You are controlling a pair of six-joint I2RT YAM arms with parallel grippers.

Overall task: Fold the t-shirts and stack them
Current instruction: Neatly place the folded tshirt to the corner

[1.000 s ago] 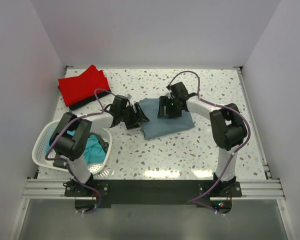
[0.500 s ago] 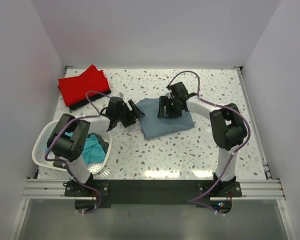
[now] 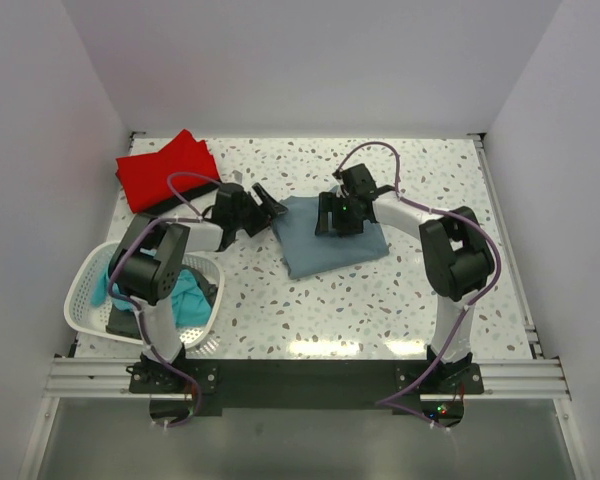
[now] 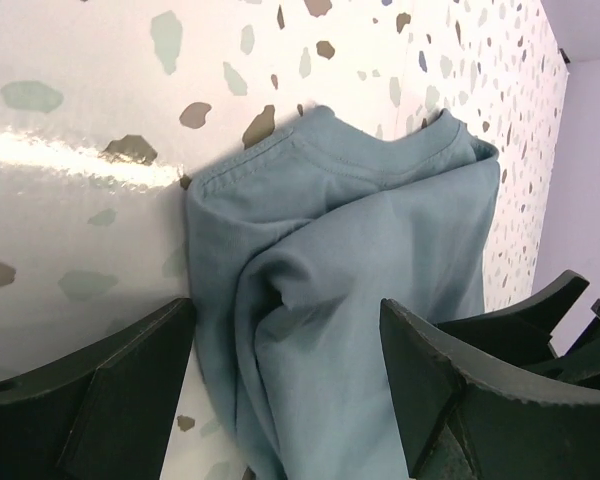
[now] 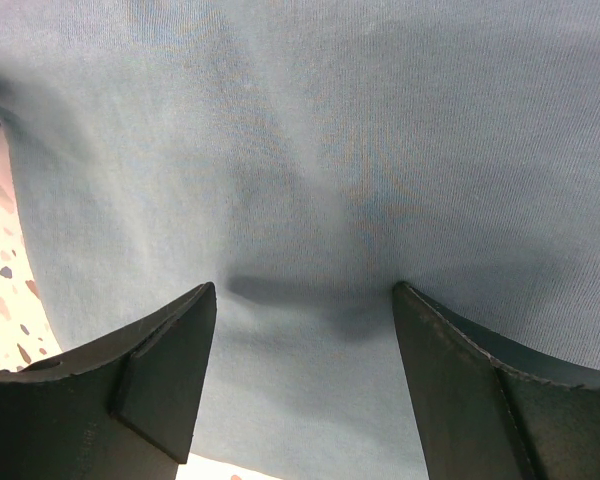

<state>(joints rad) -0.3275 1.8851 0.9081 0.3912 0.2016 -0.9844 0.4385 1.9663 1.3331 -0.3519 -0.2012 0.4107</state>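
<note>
Speckled tabletop (image 3: 310, 300); red tee (image 3: 165, 168), basket (image 3: 77, 283): top cam only.

I find the lighting bright, even and from overhead. Glare streaks the table (image 4: 70, 160) in the left wrist view; a soft shadow marks the grey-blue t-shirt (image 5: 310, 150) in the right wrist view.

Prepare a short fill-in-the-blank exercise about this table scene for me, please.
The red t-shirt lies at the far ____ corner of the table.
The teal t-shirt sits inside the white ____.
Over the grey-blue t-shirt, the right gripper holds its jaws ____.
Missing words: left, basket, open.
</note>
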